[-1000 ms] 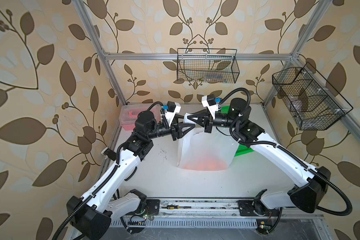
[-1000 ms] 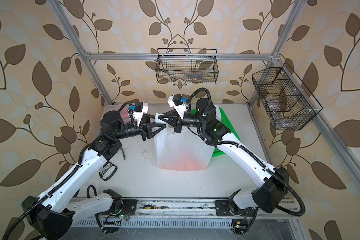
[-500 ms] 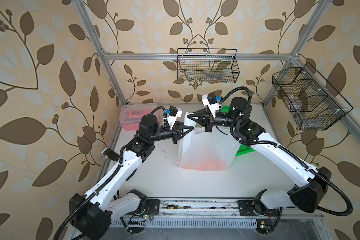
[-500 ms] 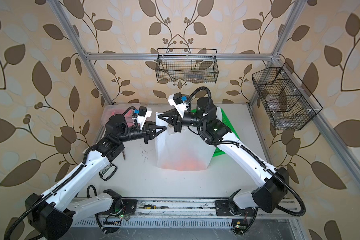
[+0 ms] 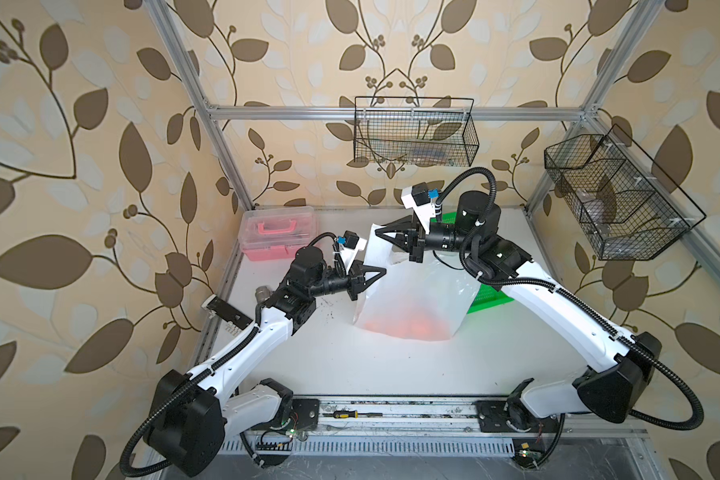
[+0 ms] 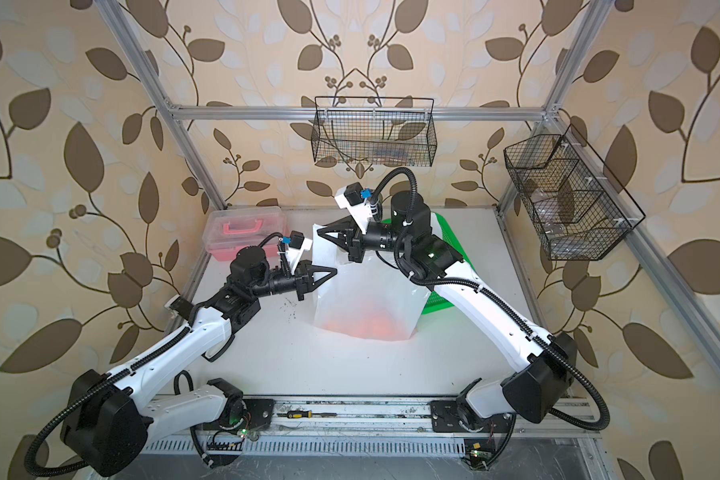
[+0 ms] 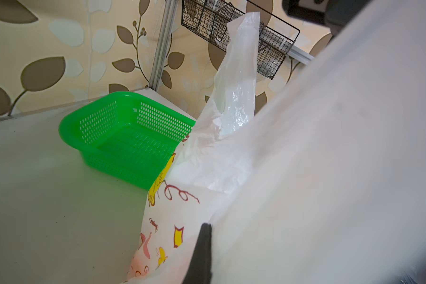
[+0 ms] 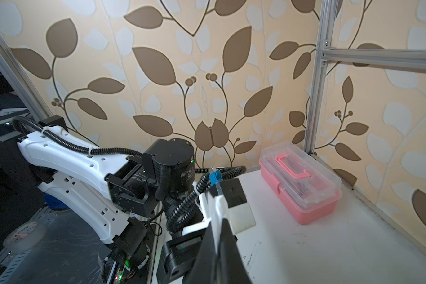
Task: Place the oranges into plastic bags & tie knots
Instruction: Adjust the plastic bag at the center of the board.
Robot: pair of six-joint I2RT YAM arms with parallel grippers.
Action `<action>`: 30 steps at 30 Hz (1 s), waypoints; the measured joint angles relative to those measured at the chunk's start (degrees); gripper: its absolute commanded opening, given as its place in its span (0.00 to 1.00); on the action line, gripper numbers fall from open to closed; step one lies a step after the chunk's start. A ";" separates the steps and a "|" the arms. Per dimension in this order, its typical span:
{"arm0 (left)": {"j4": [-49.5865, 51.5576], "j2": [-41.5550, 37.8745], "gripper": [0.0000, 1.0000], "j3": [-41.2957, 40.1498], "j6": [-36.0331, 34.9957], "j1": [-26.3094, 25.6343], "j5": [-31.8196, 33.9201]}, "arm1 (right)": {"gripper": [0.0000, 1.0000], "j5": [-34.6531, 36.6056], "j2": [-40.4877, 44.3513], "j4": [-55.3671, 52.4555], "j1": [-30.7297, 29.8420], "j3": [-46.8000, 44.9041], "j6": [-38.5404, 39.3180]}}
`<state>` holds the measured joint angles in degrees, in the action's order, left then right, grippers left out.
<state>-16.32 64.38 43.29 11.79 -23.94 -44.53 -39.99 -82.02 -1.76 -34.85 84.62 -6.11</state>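
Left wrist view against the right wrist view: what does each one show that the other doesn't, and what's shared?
Only the left wrist view shows the green perforated plastic basket, the cartoon-printed side of the thin white plastic bag and a black wire wall basket. Only the right wrist view shows the pink plastic box with a clear lid and the left arm. Both show the white table and leaf-patterned wallpaper.
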 measured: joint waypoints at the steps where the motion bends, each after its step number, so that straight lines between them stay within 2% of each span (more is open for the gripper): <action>1: 0.04 0.00 0.00 -0.22 -0.02 0.00 0.22 | 0.36 0.57 0.46 -0.48 0.37 0.72 0.26; 6: 0.48 0.00 0.00 -0.52 -0.02 0.00 1.73 | 0.62 3.50 9.68 -5.20 7.19 0.48 1.77; 11: 0.50 0.00 0.00 -0.52 -0.02 0.00 2.36 | 0.90 6.38 25.66 -7.23 23.85 -8.41 2.05; 14: 0.55 0.00 0.00 -0.52 -0.02 0.00 2.73 | 0.98 6.49 30.67 -8.20 31.41 -14.36 2.29; 18: 0.70 0.00 0.00 -0.52 -0.02 0.00 2.82 | 1.00 7.52 28.72 -10.71 34.03 -19.37 2.99; 21: 0.74 0.00 0.00 -0.52 -0.02 0.00 2.82 | 1.00 8.87 24.68 -12.90 32.02 -20.35 4.42; 25: 0.94 0.00 0.00 -0.52 -0.02 0.00 2.82 | 0.99 14.36 18.99 -16.63 26.71 -16.68 8.11; 27: 1.18 0.00 0.00 -0.52 -0.02 0.00 2.84 | 0.92 16.46 17.33 -16.72 26.40 -15.67 9.03; 29: 1.38 0.00 0.00 -0.52 -0.02 0.00 2.99 | 0.79 18.03 16.57 -16.96 26.53 -15.56 9.73; 30: 1.46 -0.02 0.00 -0.52 -0.02 0.00 3.02 | 0.79 18.51 16.35 -17.16 26.51 -15.56 10.10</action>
<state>-14.85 64.36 42.76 11.77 -23.94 -41.52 -21.47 -65.67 -18.92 -8.34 69.06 3.99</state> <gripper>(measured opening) 0.054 0.818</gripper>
